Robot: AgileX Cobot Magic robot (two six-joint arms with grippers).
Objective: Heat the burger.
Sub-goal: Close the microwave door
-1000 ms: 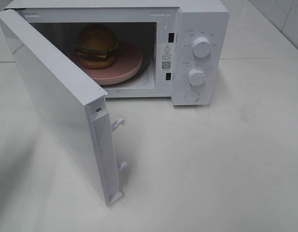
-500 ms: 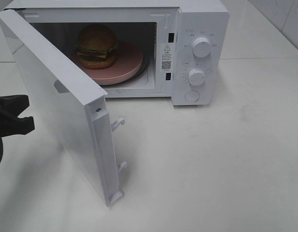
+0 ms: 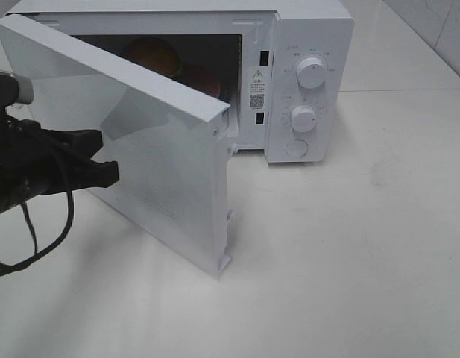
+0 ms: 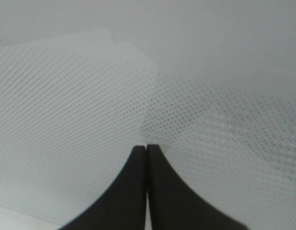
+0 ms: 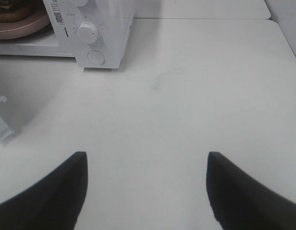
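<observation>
The burger (image 3: 156, 54) sits inside the white microwave (image 3: 313, 26) on a pink plate (image 3: 209, 79); only its bun top shows above the half-swung door (image 3: 166, 168). My left gripper (image 3: 104, 156) is shut, its tips against the door's outer face. In the left wrist view the left gripper (image 4: 147, 147) has its black fingers pressed together against the door's dotted panel (image 4: 80, 105). My right gripper (image 5: 146, 155) is open and empty above the bare table, well back from the microwave (image 5: 100, 28). That view catches the burger's (image 5: 12, 10) underside and the plate's (image 5: 20, 28) rim.
Two round knobs (image 3: 312, 72) (image 3: 303, 118) and a round button (image 3: 297, 148) are on the microwave's control panel. The door's lower corner with its latch hooks (image 3: 224, 261) juts over the white table (image 3: 349, 253). Black cables (image 3: 32, 231) hang from the left arm.
My left arm came in from the left and met the door's outer face. The door has swung partway toward shut, hiding most of the burger. The right gripper shows no change.
</observation>
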